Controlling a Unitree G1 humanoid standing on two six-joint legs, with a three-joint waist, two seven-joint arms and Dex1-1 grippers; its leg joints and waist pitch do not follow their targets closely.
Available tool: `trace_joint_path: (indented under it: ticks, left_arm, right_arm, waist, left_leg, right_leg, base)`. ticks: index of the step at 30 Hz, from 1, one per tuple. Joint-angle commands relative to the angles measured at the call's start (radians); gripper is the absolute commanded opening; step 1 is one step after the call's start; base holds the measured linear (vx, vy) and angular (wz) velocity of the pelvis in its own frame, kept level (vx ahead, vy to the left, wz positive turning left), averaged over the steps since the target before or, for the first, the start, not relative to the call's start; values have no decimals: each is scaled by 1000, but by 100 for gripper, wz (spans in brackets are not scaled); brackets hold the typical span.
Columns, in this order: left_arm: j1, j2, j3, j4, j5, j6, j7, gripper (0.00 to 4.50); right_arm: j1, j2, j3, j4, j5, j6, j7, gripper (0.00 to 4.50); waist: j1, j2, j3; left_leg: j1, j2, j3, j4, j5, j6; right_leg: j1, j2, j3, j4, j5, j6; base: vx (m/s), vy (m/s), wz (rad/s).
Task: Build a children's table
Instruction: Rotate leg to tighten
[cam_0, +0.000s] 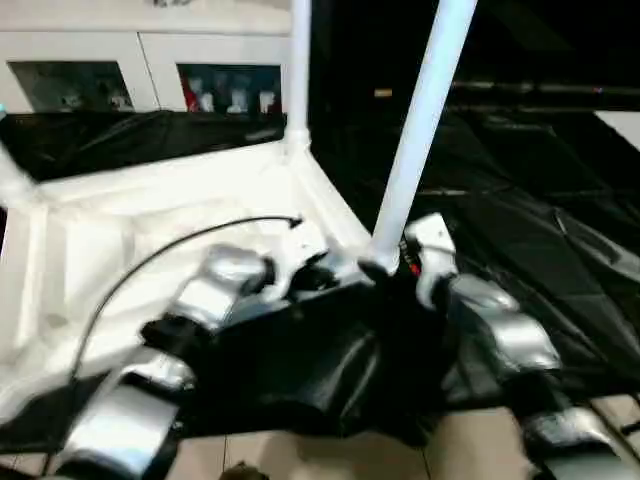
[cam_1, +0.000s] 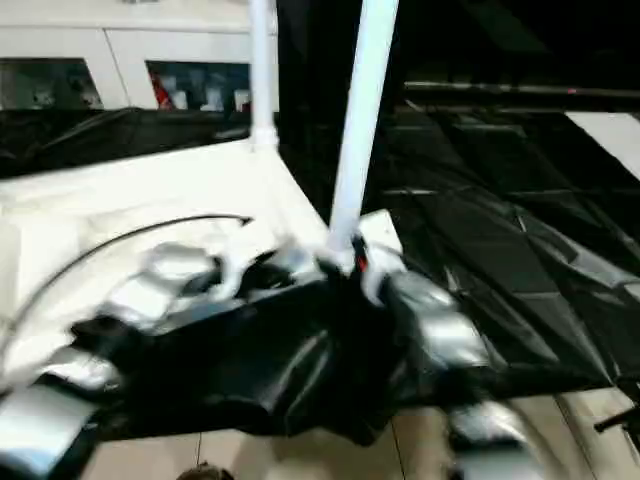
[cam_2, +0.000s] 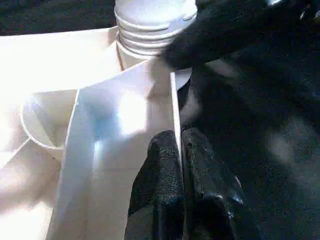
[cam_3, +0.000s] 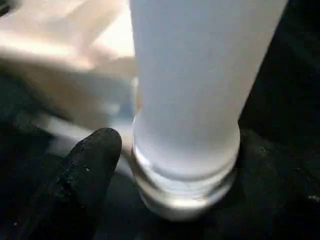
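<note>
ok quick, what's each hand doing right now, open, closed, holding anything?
Left hand: closed on the top's rim.
Right hand: around the leg; grip cannot be told.

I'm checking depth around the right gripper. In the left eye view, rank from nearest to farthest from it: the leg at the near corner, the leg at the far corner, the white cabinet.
1. Near-corner leg, right at the right gripper.
2. Far-corner leg, farther back along the tabletop edge.
3. White cabinet, behind the table.

No lettering, label, brand mark, number or sign can be read on any surface in these views.
</note>
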Motion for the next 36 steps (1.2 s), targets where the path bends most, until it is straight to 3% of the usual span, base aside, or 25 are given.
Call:
trace_joint_path:
  ticks: [1,5,8,13,14,19,20,25,33,36]
  left_arm:
    - [5,6,-16,-46,-32,-33,-79,0]
    - [41,68,-29,-107,-65,-39,-225,0]
    - [57,90,-32,-132,-81,-29,-273,0]
    - [67,102,-28,-140,-86,-33,-285,0]
    - [67,103,-27,-139,-85,-34,-284,0]
    - [65,104,-20,-144,-81,-28,-269,0]
    - [65,104,-20,-143,-81,-28,-267,0]
    - [61,106,-17,-141,-83,-27,-263,0]
    - [61,100,-19,-132,-77,-32,-251,0]
    - [27,61,-14,-58,-23,-35,-104,0]
  right_arm:
    - [14,-20,43,-66,18,0,104,382]
    - [36,-86,59,-146,49,23,222,382]
    - [35,-104,67,-162,45,24,241,382]
    - [40,-120,83,-174,35,24,267,382]
    - [41,-121,85,-176,34,24,272,356]
    - [45,-132,118,-166,3,6,301,329]
    - [41,-127,116,-162,6,8,297,305]
    - [33,-115,108,-164,25,15,304,279]
    - [69,-101,88,-174,46,41,286,274]
    - [48,-10,27,-65,13,33,76,273]
  waist:
    - [5,2,-67]
    - [9,5,-61]
    - [14,8,-60]
    - [21,4,-59]
    - [21,2,-60]
    - [22,-2,-62]
    - [23,-1,-62]
    - [24,1,-62]
    - [25,7,-65]
    - [17,9,-62]
  left_leg:
    - [15,30,-6,-52,-171,42]
    - [20,36,-6,-57,-238,23]
    - [25,38,-6,-60,-264,8]
    - [23,36,-7,-62,-268,-4]
    - [21,36,-8,-61,-261,-3]
    - [18,34,-7,-57,-223,7]
    - [18,34,-8,-57,-221,7]
    - [18,34,-8,-57,-223,8]
    - [19,33,-8,-55,-230,4]
    - [22,31,-9,-58,-257,-16]
  right_leg:
    - [52,-62,51,-55,26,-209]
    - [45,-66,53,-65,-92,-210]
    - [39,-66,54,-67,-127,-207]
    - [41,-68,55,-67,-142,-204]
    - [42,-69,55,-66,-142,-199]
    - [43,-69,54,-63,-118,-194]
    - [43,-69,54,-62,-115,-195]
    - [43,-68,54,-62,-116,-196]
    - [44,-66,53,-59,-81,-207]
    - [40,-67,53,-64,-116,-207]
  base:
    - [0,0,0]
    - [0,0,0]
    - [0,0,0]
    - [0,0,0]
    - [0,0,0]
    - [0,0,0]
    - [0,0,0]
    - [0,0,0]
    - [0,0,0]
    - [0,0,0]
